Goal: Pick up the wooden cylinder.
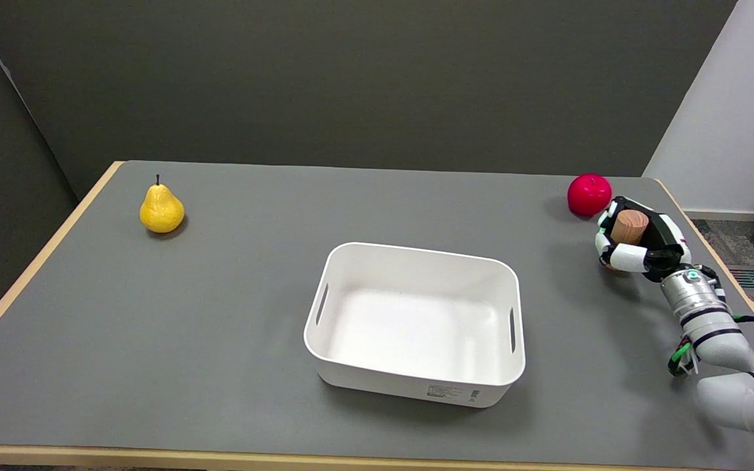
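Observation:
The wooden cylinder (pixel 628 227) is a short light-brown peg, upright with a slight tilt, at the table's far right. My right hand (pixel 639 243) wraps around it, fingers curled across its front and side, so only its top and a bit of its base show. The cylinder's base sits a little above the grey tabletop, judging by the shadow under it. The arm reaches in from the lower right.
A red apple (pixel 589 194) sits just behind and left of the hand, close to it. A white bin (pixel 416 386) stands mid-table. A yellow pear (pixel 161 209) is at the far left. The table's right edge (pixel 711 255) runs right beside the hand.

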